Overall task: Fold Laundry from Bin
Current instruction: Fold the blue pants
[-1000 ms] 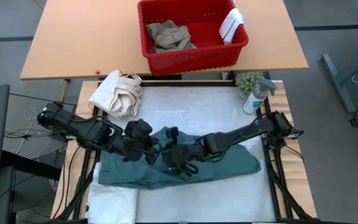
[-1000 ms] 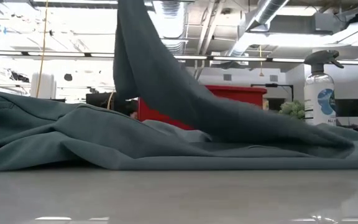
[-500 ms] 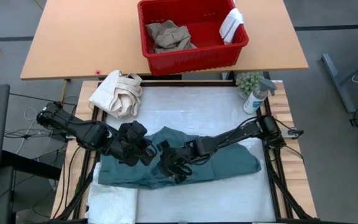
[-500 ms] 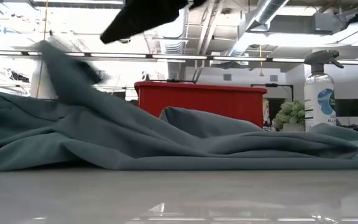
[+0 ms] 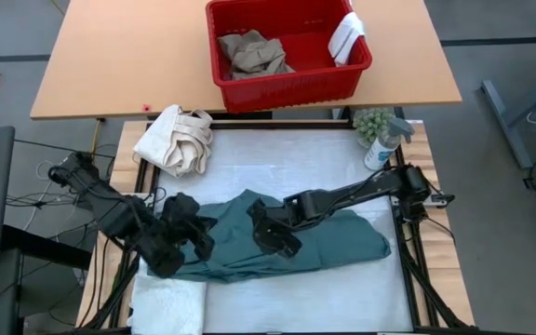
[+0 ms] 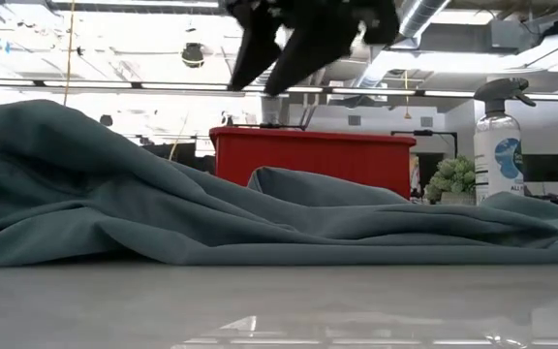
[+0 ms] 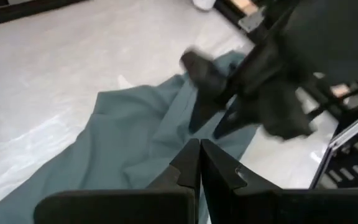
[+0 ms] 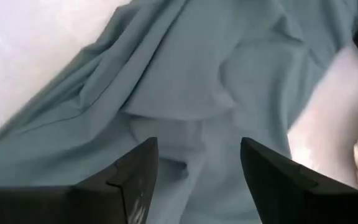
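Observation:
The teal-green garment lies crumpled across the white mat, one rounded fold standing up at its left end. My right gripper hangs open well above the garment's middle, its fingers pointing down and touching nothing. My left gripper is shut and empty over the garment's left end. The red bin on the far wooden table holds tan trousers and a small white cloth. A white towel lies at the near left corner.
A cream bundled cloth with loop handles sits at the mat's far left corner. A spray bottle and a small green plant stand at the far right. Bare mat lies between the garment and the far edge.
My right gripper has opened and let go of a fold of the garment it held high. The fold has dropped toward the left and settled on the table. The gripper has tipped further down and sunk a little. My left gripper, still shut, has moved toward the table's left and near edges.

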